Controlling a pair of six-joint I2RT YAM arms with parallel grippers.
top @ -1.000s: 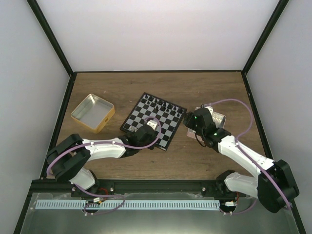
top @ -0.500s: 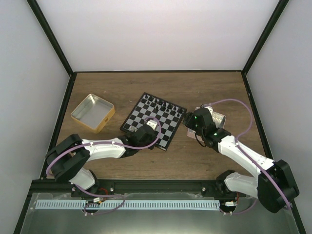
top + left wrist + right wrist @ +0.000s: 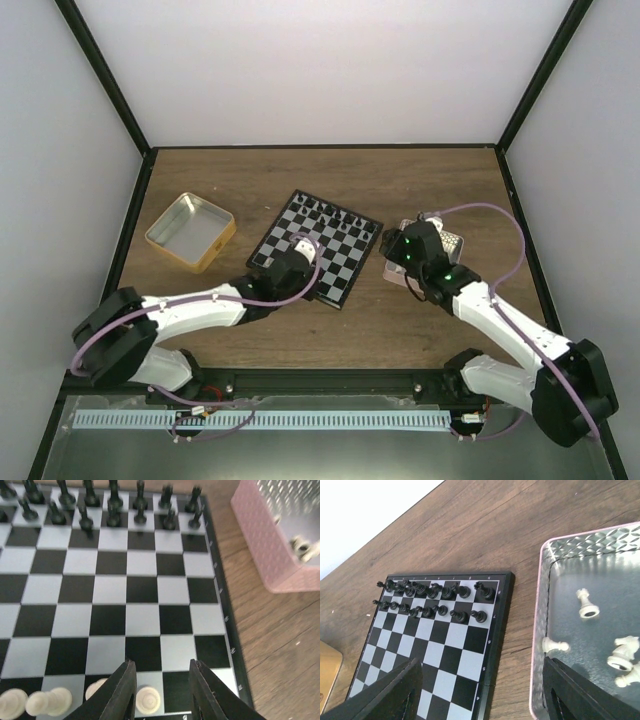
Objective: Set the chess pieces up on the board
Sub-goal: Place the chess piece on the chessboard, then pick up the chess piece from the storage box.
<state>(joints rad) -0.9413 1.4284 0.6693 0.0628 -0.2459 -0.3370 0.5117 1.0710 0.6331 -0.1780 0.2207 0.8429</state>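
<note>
- Left pincer (image 3: 162,672) is seen slightly spread at the near edge of the board (image 3: 141,591). Its jaws stand either side of a white piece (image 3: 148,700) on a pale square, and no pinch is seen on it.
- A straight upward lift is called for, so that the piece is not brushed or tipped by either jaw.
- More white pieces (image 3: 37,702) are lined along the same near row to its left, one half hidden by a jaw.
- Middle squares are left bare, and the two far rows are filled by black pieces (image 3: 112,502).
- Loose white pieces (image 3: 587,605) are left in the pink tray (image 3: 538,645) beside the board's right edge.
- Right pincer (image 3: 482,680) is held wide open near that tray, with nothing between its jaws. Pieces are best taken one at a time, since some lie on their sides.
</note>
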